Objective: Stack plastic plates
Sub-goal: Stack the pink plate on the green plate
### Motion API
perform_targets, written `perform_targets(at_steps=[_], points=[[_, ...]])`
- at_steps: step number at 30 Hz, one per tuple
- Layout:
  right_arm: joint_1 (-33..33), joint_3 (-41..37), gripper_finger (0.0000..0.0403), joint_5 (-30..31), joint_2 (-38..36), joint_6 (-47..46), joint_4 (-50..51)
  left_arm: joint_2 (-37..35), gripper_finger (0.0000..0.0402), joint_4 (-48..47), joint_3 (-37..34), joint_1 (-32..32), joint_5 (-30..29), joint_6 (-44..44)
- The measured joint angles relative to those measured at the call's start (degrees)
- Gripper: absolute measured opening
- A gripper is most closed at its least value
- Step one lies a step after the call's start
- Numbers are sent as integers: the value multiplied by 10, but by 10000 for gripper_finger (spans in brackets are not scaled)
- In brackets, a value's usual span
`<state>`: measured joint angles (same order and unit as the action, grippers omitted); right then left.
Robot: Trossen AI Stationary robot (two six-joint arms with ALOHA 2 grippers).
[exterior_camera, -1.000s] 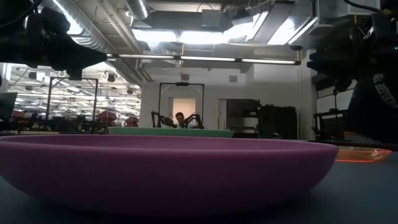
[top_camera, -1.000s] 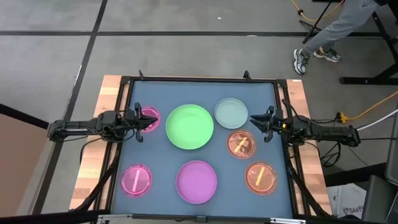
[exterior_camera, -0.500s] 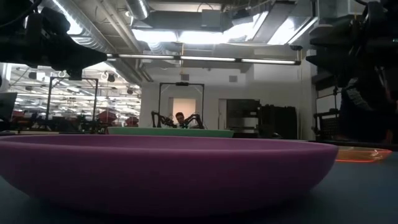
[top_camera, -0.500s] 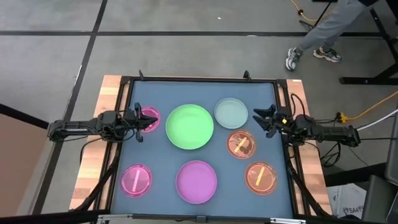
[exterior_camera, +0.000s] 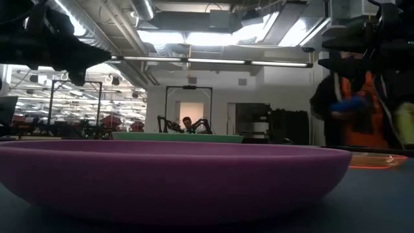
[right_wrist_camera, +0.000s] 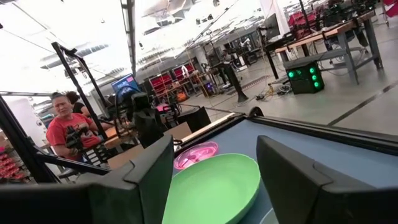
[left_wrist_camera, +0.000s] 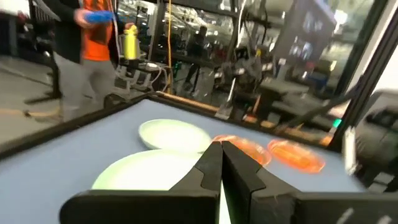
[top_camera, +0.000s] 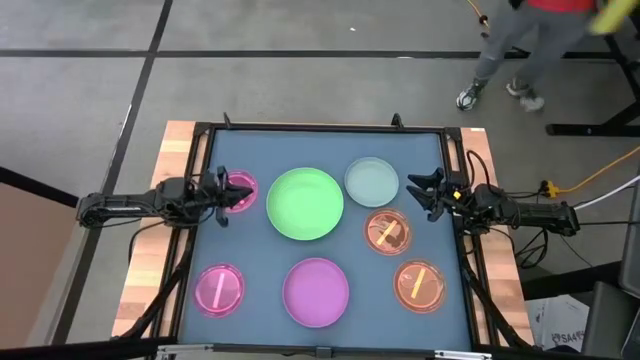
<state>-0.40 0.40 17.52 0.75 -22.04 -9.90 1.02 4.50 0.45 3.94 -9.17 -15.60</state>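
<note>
Seven plates lie flat on the blue-grey mat: the large green plate (top_camera: 305,203), the purple plate (top_camera: 316,291), the pale blue-grey plate (top_camera: 372,180), two orange plates (top_camera: 388,232) (top_camera: 420,285), and two pink plates (top_camera: 238,192) (top_camera: 219,290). My left gripper (top_camera: 225,195) is shut and hovers over the far pink plate's left side, its fingers (left_wrist_camera: 221,163) pointing at the green plate (left_wrist_camera: 143,171). My right gripper (top_camera: 420,190) is open and held above the mat, just right of the blue-grey plate. It faces the green plate (right_wrist_camera: 214,186).
A black frame (top_camera: 320,128) borders the mat, with wooden table edges (top_camera: 180,135) outside it. A person (top_camera: 520,50) walks past the far right corner. In the low view the purple plate (exterior_camera: 168,181) fills the foreground. Bare mat lies between the plates.
My right gripper has risen a little and opened wider. The person beyond the far right corner has walked on. No plate has moved.
</note>
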Motion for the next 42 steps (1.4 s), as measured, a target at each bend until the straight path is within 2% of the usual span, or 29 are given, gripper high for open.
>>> perform_targets(at_steps=[5,8,18,27,34,42], points=[[0,0,223,0,0,0,14,1,0,67,0,0,38,-53],[0,0,223,0,0,0,26,1,3,104,0,0,41,-62],[0,0,223,-1,0,0,37,2,81,114,0,0,25,-64],[1,21,223,-71,35,-3,-20,2,121,109,0,0,20,-64],[1,116,223,-86,184,-2,-14,2,124,101,0,0,9,-63],[1,265,223,-142,412,-16,63,2,124,79,0,0,9,-63]])
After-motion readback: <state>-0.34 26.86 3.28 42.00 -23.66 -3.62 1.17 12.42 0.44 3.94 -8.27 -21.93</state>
